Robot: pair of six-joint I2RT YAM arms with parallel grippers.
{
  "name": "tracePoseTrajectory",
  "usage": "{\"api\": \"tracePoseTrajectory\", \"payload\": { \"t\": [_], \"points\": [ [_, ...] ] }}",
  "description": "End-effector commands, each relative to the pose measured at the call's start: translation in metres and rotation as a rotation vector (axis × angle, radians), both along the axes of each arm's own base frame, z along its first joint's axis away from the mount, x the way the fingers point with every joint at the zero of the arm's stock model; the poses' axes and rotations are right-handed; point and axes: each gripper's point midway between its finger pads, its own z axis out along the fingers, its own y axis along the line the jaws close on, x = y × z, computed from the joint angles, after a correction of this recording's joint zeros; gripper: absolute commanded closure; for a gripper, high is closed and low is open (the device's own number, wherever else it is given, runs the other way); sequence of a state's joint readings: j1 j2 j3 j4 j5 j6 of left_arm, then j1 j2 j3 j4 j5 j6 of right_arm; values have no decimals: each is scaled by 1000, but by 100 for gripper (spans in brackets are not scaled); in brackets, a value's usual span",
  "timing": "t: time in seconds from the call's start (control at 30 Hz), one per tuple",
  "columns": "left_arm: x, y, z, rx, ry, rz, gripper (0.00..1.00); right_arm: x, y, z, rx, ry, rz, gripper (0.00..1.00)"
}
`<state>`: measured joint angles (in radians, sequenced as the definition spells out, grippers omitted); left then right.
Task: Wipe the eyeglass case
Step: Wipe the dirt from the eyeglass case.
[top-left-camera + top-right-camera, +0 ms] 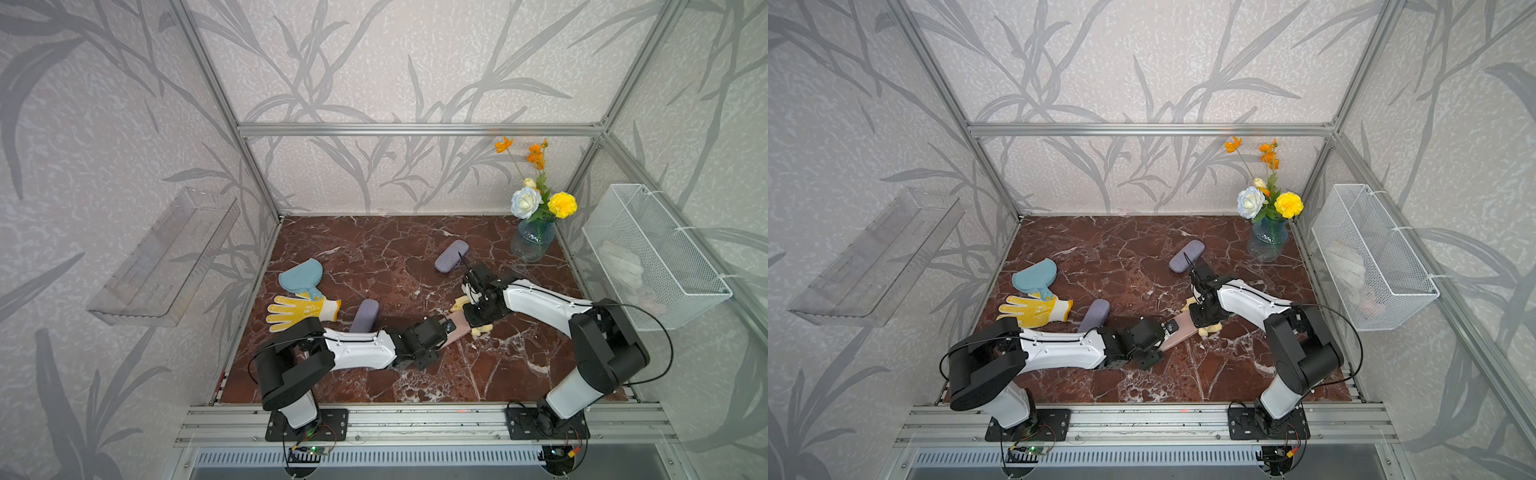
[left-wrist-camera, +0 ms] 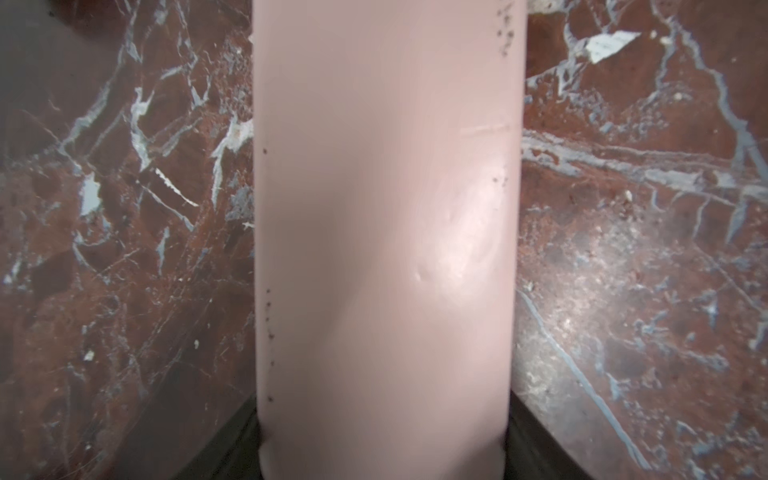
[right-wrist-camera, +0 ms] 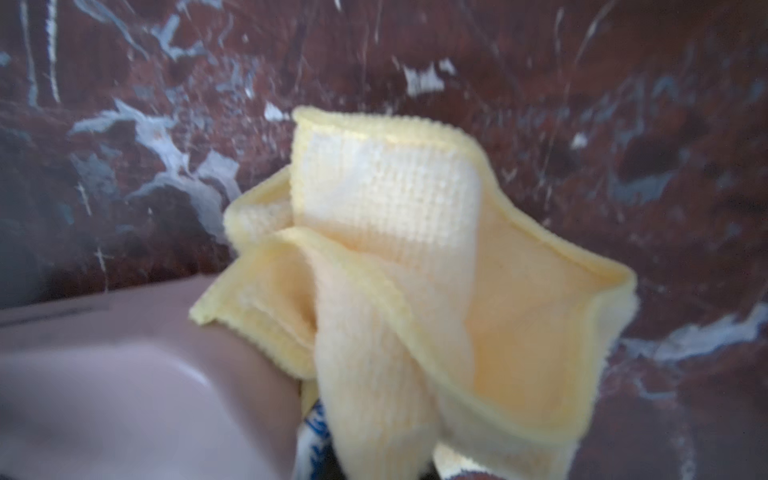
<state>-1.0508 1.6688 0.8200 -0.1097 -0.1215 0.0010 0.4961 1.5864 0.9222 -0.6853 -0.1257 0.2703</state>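
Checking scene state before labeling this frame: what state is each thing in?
pink eyeglass case: closed, held, dark specks on it
yellow cloth: bunched, against pink eyeglass case
left gripper: shut on pink eyeglass case
right gripper: shut on yellow cloth
far purple case: closed, lying on table
near purple case: closed, lying on table
yellow glove: lying flat
blue mitt: lying flat
vase: upright, holding flowers

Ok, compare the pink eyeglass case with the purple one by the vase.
The pink case sits in the left gripper, yellow cloth against it; the purple case lies free on the table. The pink case is pale, glossy; the purple case looks darker, matte. Both are oblong.
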Motion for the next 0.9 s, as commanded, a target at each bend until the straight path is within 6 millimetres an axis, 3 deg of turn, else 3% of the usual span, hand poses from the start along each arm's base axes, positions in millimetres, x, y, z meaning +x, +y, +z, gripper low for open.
{"api": "tracePoseTrajectory", "payload": {
  "t": [0.0,0.2,0.33,0.43,0.67,0.77,0.87],
  "points": [
    [5,25,-33,70,105,126,100,-86,35,22,208,315,71,100],
    [5,25,-34,65,134,134,100,-55,5,51,212,226,-66,100],
    [3,23,-30,38,159,128,100,-11,-34,60,91,113,-208,100],
    [0,19,-25,9,180,115,100,24,-42,57,6,35,-228,100],
    [-4,18,-24,-15,193,81,100,110,-14,35,-148,-59,-97,100],
    [-5,22,-25,-2,162,51,100,122,11,28,-224,-82,27,100],
    [-1,27,-29,37,129,34,100,111,36,14,-221,-17,160,100]
  ]
}}
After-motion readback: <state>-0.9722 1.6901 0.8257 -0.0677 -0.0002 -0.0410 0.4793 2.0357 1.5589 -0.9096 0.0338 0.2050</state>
